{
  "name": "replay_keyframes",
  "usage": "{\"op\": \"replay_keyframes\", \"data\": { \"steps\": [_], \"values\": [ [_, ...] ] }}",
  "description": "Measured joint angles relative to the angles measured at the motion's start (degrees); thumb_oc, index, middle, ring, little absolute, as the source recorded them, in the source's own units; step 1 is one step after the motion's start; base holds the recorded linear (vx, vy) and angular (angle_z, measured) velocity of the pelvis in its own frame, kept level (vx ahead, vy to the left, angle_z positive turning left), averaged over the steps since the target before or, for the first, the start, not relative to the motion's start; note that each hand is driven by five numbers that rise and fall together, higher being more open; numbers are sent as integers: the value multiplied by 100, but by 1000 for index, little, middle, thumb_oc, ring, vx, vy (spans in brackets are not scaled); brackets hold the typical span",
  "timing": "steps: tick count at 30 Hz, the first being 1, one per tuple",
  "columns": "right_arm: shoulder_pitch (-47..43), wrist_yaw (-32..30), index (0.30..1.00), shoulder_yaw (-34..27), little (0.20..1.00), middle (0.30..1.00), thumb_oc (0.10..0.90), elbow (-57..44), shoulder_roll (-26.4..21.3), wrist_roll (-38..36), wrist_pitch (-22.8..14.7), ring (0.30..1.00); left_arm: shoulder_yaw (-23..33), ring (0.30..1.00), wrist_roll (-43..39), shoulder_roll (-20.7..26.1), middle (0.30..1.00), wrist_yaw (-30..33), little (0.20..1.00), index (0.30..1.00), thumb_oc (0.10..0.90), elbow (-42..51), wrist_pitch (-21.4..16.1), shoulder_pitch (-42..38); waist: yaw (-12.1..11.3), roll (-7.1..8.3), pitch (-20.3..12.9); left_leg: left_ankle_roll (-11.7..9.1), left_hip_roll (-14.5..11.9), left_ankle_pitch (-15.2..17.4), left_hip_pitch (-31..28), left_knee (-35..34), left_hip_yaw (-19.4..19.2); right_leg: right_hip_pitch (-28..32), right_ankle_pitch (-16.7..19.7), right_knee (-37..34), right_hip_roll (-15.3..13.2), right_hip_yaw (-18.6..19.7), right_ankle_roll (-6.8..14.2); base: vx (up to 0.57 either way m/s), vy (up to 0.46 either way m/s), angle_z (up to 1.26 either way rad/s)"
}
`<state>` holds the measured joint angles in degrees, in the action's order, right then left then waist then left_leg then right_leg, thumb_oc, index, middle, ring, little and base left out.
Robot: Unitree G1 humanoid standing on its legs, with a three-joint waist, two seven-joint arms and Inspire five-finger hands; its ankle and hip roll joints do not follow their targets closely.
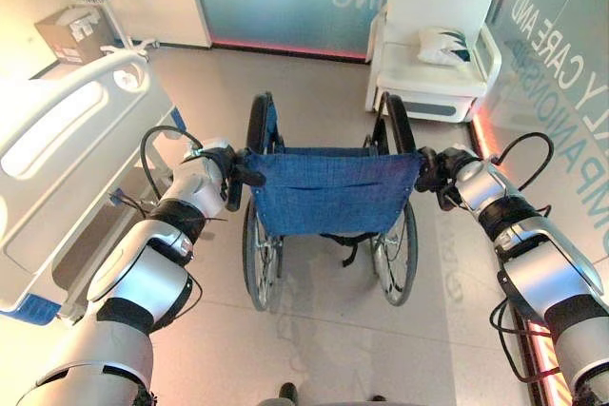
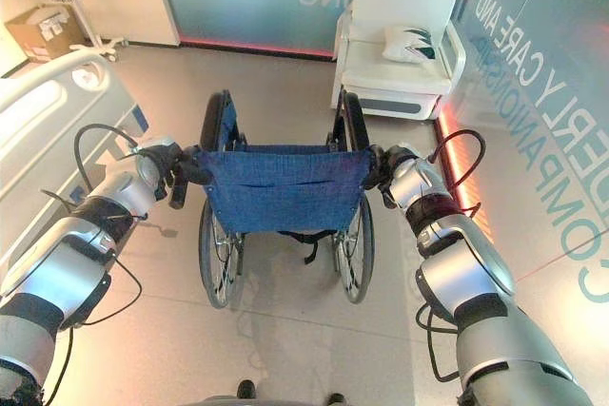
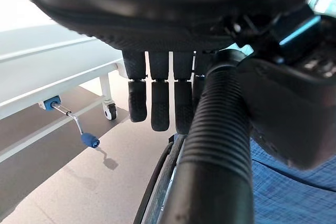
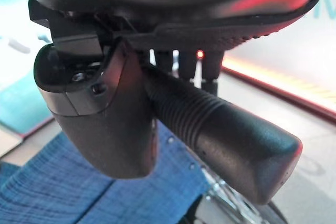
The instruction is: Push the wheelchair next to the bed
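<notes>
A wheelchair with a blue fabric back stands in the middle of the floor, its back towards me. My left hand is shut on its left push handle, a ribbed black grip that runs between thumb and fingers. On the other side my right hand is shut on the right push handle, with the thumb wrapped over it. The white hospital bed stands to the left, its side rail close to my left arm.
A white armchair with a pillow stands ahead on the right, just past the wheelchair. A glass wall runs along the right. A cardboard box sits behind the bed. A blue-tipped crank sticks out under the bed.
</notes>
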<state>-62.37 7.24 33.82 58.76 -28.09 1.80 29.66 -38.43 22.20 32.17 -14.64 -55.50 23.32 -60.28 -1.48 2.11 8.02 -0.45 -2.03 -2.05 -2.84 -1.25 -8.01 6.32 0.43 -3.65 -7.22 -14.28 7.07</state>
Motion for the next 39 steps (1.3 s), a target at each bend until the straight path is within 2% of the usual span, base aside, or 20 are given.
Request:
{"op": "replay_keyframes", "data": {
  "steps": [5, 6, 7, 9, 10, 12, 13, 15, 17, 19, 21, 22, 23, 24, 25, 28, 32, 35, 38, 39],
  "values": [
    [-338, -36, 300, 33, 300, 300, 400, 236, -77, -21, -153, 300, -143, 300, -8, -13, 300, -151, 300, 300, 400, -197, -1, -464, 11, -32, 231, 134, 33, 329, 523, 731, -16, -410, -14, 505, -105, 4, -15, 18, 169, -4],
    [-484, -51, 300, 44, 300, 300, 400, 284, -189, -16, -257, 300, -169, 300, -52, -80, 300, -176, 300, 300, 400, -325, 1, -672, 16, -227, 443, 291, 34, 492, 690, 1018, -10, -791, -12, 1264, -117, 9, -16, 158, 192, -16],
    [-507, -93, 300, 67, 300, 300, 400, 249, -302, -42, -377, 300, -230, 300, -126, -124, 300, -229, 300, 300, 400, -410, 16, -838, 50, -332, 608, 391, -13, 561, 692, 1173, 48, -1299, -37, 2282, -252, 47, -47, 151, 149, -16],
    [-372, -102, 300, 82, 300, 300, 400, 197, -384, -152, -395, 300, -330, 300, -286, -153, 300, -228, 300, 300, 400, -409, 23, -841, 159, -277, 717, 501, 144, 532, 480, 1094, 125, -1786, 4, 3435, -508, 207, -68, 302, -4, 14],
    [-311, -98, 300, 87, 300, 300, 400, 185, -403, -219, -391, 300, -391, 300, -321, -167, 300, -256, 300, 300, 400, -399, 34, -822, 212, -226, 730, 541, 192, 559, 391, 1075, 141, -1845, -34, 3505, -491, 287, -49, 607, -149, 9],
    [102, -69, 300, -24, 300, 300, 400, -397, -556, -218, -399, 300, -387, 300, -453, -121, 300, -214, 300, 300, 400, -116, 292, -642, 295, -219, 778, 584, 315, 590, 242, 1030, 274, -1987, -45, 2985, -428, 298, -37, 529, -240, 5],
    [245, -42, 300, -84, 300, 300, 400, -732, -678, -211, -393, 300, -326, 300, -538, -2, 300, -167, 300, 300, 400, 134, 369, -513, 433, -169, 780, 592, 454, 595, 223, 946, 326, -2003, -9, 2083, -454, 322, 21, 298, -181, 27],
    [251, 28, 300, -185, 300, 300, 400, -990, -762, -191, -357, 300, -250, 300, -701, 141, 300, -47, 300, 300, 400, 234, 380, -474, 587, -79, 806, 623, 558, 576, 250, 887, 320, -2059, 68, 944, -485, 480, 137, 257, -254, 47],
    [234, 47, 300, -203, 300, 300, 400, -1101, -879, -196, -335, 300, -169, 300, -725, 140, 300, 84, 300, 300, 400, 326, 365, -437, 672, -95, 807, 618, 506, 574, 312, 819, 308, -2285, 93, 1075, -465, 558, 105, 289, -375, 51],
    [200, 70, 300, -212, 300, 300, 400, -1140, -1007, -222, -334, 300, -101, 300, -719, 137, 300, 214, 300, 300, 400, 371, 167, -414, 679, -104, 777, 606, 407, 571, 391, 755, 310, -2446, 47, 1925, -351, 706, 67, 427, -419, 52],
    [189, 101, 300, -196, 300, 300, 400, -1199, -1126, -229, -332, 300, -126, 300, -737, 132, 300, 297, 300, 300, 400, 383, 53, -419, 715, -164, 623, 391, 199, 575, 461, 649, 314, -2348, -69, 2440, -188, 730, -79, 445, -374, 56],
    [186, 108, 300, -184, 300, 300, 400, -1207, -1134, -229, -332, 300, -117, 300, -741, 139, 300, 291, 300, 300, 400, 383, 45, -421, 723, -132, 585, 326, 186, 571, 464, 654, 310, -2191, -98, 2236, -171, 737, -119, 229, -212, 48],
    [157, 167, 300, -177, 300, 300, 400, -1187, -1126, -236, -345, 300, -71, 300, -751, 146, 300, 302, 300, 300, 400, 387, 34, -408, 732, -31, 530, 143, 143, 643, 513, 940, 261, -1780, -111, 1594, -243, 638, -181, 297, -335, 24],
    [127, 148, 300, -168, 300, 300, 400, -1177, -1110, -213, -363, 300, -72, 300, -833, 127, 300, 370, 300, 300, 400, 371, 20, -352, 655, -191, 517, 24, -94, 814, 555, 1382, 273, -1661, -24, 1480, -182, 361, -256, 353, -394, 19],
    [185, 137, 300, -130, 300, 300, 400, -1249, -1148, -196, -392, 300, -52, 300, -868, 105, 300, 396, 300, 300, 400, 349, 20, -279, 632, -377, 453, -260, -393, 902, 417, 1175, 243, -1577, -129, 1472, 29, 250, -335, 316, -353, 7],
    [221, 136, 300, -130, 300, 300, 400, -1276, -1173, -203, -396, 300, -53, 300, -904, 174, 300, 422, 300, 300, 400, 501, 17, -211, 566, -399, 433, -408, -603, 753, 177, 945, 124, -1457, -224, 1507, 202, 111, -501, 236, -225, 13],
    [278, 130, 300, -157, 300, 300, 400, -1305, -1091, -220, -397, 300, -61, 300, -900, 234, 300, 511, 300, 300, 400, 495, -10, -174, 520, -293, 371, -425, -673, 669, 155, 1063, 138, -1412, -569, 1623, 336, 106, -560, 271, -210, 5],
    [380, 130, 300, -161, 300, 300, 400, -1264, -961, -215, -396, 300, -72, 300, -901, 247, 300, 613, 300, 300, 400, 437, -59, -31, 490, -172, 266, -410, -634, 595, 130, 1244, 185, -1330, -701, 1626, 294, 141, -581, 321, -121, -4],
    [473, 131, 300, -99, 300, 300, 400, -1168, -859, -220, -396, 300, -57, 300, -916, 192, 300, 761, 300, 300, 400, 241, -295, 137, 343, -83, 230, -459, -570, 565, 201, 1877, 583, -965, -791, 1451, 399, 310, -624, 364, -135, -10],
    [561, 130, 300, -92, 300, 300, 400, -1130, -802, -221, -391, 300, -59, 300, -918, 181, 300, 886, 300, 300, 400, 265, -349, 261, 232, 28, 225, -487, -479, 486, 457, 2600, 761, -811, -774, 1311, 436, 591, -705, 379, -110, -22]
  ]
}}
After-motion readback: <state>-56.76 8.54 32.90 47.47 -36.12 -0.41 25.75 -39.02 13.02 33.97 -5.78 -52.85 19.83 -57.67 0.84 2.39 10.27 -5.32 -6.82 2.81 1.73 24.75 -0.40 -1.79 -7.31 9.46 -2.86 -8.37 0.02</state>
